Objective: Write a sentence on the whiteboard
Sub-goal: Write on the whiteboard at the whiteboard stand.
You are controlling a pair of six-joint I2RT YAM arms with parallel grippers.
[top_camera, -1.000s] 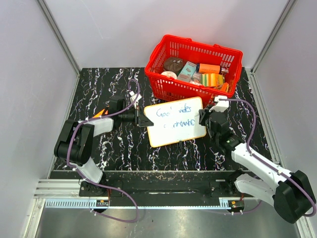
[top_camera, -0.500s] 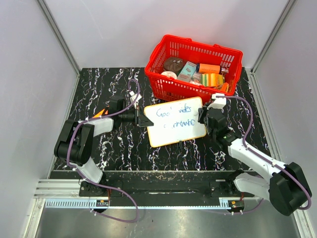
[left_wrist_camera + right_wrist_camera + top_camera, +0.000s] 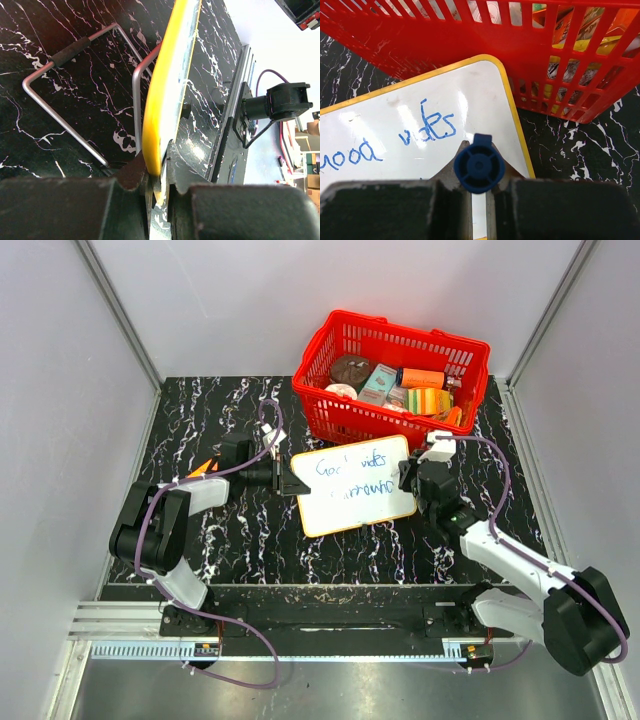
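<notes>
The whiteboard (image 3: 352, 486), white with a yellow rim, lies tilted in the middle of the black marbled table. Blue lettering, the sentence (image 3: 352, 478), runs across it in two lines. My left gripper (image 3: 283, 478) is shut on the board's left edge; the left wrist view shows the yellow rim (image 3: 160, 117) pinched between the jaws. My right gripper (image 3: 413, 480) stands at the board's right edge, shut on a blue marker (image 3: 479, 166) whose cap end faces the camera. In the right wrist view the whiteboard (image 3: 395, 115) shows the words "Good vibes" (image 3: 427, 127).
A red basket (image 3: 392, 378) full of packets stands just behind the board, its wall (image 3: 520, 60) close to my right gripper. A bent wire stand (image 3: 65, 100) lies under the board on the left. Grey walls enclose the table.
My right gripper with the marker has shifted slightly left along the board's right edge, and the lower line of writing looks a little longer. The left arm has not moved.
</notes>
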